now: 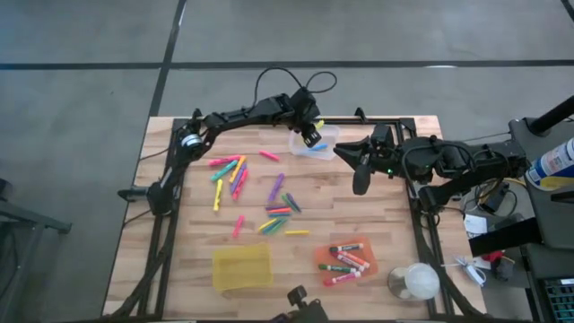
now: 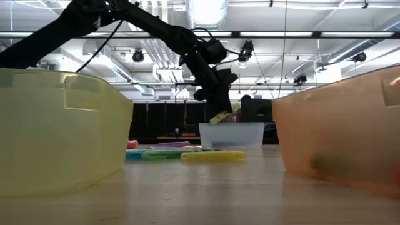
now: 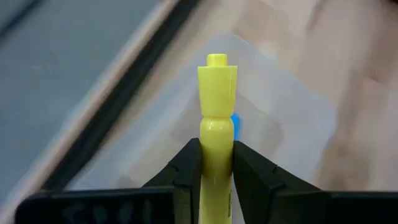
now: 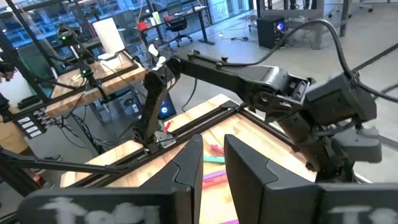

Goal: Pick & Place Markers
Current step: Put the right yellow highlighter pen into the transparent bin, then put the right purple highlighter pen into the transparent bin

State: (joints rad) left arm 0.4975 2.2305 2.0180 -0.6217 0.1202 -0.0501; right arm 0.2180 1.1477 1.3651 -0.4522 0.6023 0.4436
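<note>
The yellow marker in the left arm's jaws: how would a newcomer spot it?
Find the clear bin at the table's far edge. The left gripper hangs over it, and the yellow marker sticks out between its jaws. It is the only marker off the table.

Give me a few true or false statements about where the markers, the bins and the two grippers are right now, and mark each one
1. The left gripper holds a yellow marker. True.
2. That marker hangs over the orange bin. False: over the clear bin.
3. The orange bin holds white-barrelled markers. True.
4. The yellow bin is full of markers. False: none show in it.
5. The right gripper carries a marker. False: nothing is between its fingers.
</note>
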